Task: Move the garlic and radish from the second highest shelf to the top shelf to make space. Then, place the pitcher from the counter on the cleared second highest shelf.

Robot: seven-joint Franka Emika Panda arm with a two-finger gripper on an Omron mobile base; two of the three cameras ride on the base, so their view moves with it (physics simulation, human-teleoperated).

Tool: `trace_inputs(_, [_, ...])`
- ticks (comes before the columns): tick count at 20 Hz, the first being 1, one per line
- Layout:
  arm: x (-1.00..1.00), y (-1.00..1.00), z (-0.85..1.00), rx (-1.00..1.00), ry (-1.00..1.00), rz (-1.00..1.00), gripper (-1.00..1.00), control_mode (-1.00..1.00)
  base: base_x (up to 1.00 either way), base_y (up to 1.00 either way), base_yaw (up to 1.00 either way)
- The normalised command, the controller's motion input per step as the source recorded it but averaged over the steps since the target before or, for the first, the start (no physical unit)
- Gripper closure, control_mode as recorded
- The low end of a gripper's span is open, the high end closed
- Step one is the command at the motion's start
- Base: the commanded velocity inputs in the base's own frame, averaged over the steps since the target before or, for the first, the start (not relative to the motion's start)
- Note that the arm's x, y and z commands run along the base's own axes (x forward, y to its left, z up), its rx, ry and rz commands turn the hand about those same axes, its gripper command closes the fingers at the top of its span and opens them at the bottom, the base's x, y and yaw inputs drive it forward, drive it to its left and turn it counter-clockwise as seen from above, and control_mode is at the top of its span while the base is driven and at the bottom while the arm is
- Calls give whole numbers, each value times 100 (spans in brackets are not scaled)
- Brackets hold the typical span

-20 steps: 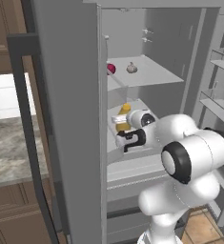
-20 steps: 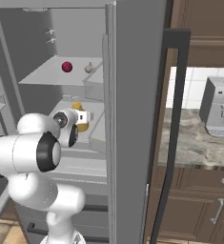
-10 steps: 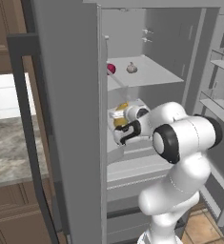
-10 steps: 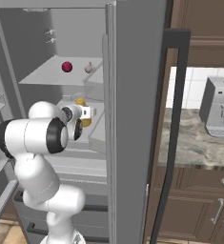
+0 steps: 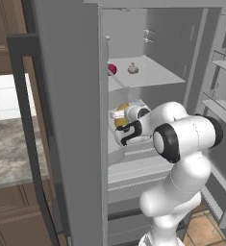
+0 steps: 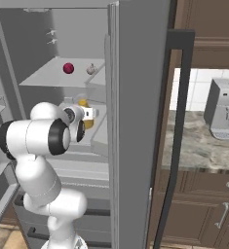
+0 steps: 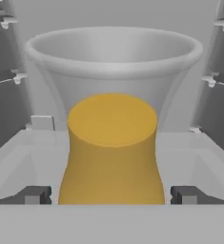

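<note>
While the end effector (image 7: 111, 195) reaches into the fridge, the pitcher (image 7: 112, 143) sits dead ahead between its spread fingertips (image 7: 35, 195), which stand just clear of the orange body on either side; whether they press on it I cannot tell. The pitcher stands upright with its whitish rim at the top, over a pale shelf (image 5: 133, 144) below the one carrying the radish (image 5: 112, 69) and garlic (image 5: 132, 68), lying side by side, apart.

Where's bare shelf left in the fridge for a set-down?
Free: the shelf slab right of the garlic, out to the fridge wall. Crowded: its middle, with the radish, and the shelf below, with the pitcher and gripper.
</note>
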Motion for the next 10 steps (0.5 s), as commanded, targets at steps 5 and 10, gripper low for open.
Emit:
trace_inputs(5, [0,1,27,0,0,0,-100,-100,0,0,0])
trace_inputs(10, [-1,0,24,0,0,0,-100,-100,0,0,0])
